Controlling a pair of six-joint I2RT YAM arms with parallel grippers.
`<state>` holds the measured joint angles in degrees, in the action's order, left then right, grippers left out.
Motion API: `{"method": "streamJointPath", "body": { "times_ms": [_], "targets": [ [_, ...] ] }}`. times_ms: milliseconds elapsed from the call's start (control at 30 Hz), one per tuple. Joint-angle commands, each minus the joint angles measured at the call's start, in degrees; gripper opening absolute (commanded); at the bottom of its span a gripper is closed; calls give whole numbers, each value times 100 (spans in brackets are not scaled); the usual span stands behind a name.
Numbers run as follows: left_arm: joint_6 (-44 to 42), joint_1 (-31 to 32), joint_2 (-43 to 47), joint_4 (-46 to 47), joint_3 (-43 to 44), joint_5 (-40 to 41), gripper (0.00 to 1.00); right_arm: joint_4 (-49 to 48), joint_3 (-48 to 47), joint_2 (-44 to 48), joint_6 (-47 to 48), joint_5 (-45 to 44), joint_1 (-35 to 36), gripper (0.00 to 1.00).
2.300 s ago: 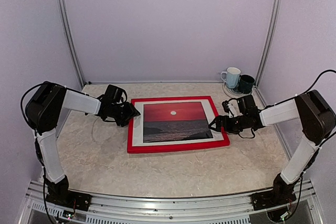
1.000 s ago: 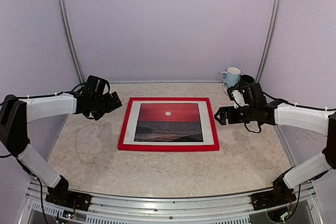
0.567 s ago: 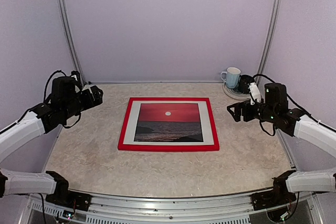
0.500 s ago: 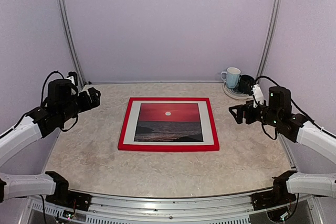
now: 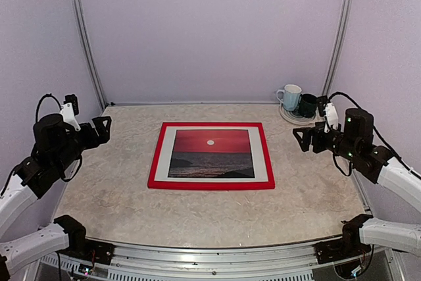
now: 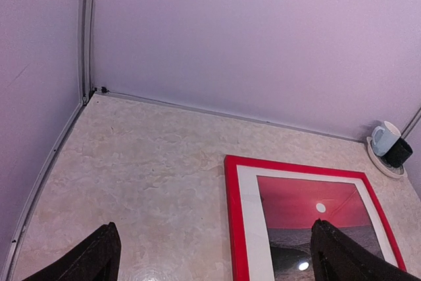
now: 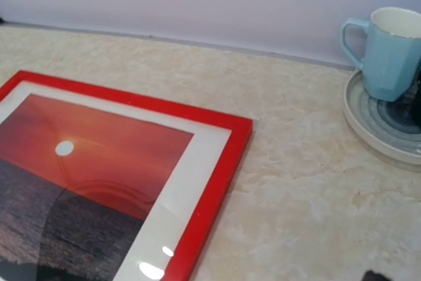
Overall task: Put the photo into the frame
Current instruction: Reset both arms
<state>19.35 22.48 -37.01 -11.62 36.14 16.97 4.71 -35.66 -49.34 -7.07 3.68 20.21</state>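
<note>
We are withdrawing the left hand (image 5: 100, 126) and right hand (image 5: 301, 140), both open and empty, from the frame (image 5: 210, 185); the photo (image 5: 212, 153) is sitting inside it, indicating completion.

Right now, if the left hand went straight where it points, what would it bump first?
Probably the table, just beside the left edge of the frame. The left hand seems to tilt down, but depth is unclear.
</note>
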Motion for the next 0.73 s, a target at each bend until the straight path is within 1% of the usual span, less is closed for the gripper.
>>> {"method": "streamJointPath", "body": {
  "times_ms": [0,167,333,700],
  "targets": [
    [-162,-6,68,34,-91,-86,99,84,-134,240,-155,-279,-44,99],
    [-195,0,62,23,-94,-73,99,-121,73,789,-105,-461,-48,99],
    [-204,-6,118,7,-81,-84,99,-235,202,1157,-78,-432,-42,99],
    [-109,0,123,5,-107,-229,99,-251,137,1023,-136,-423,-43,99]
  ]
}}
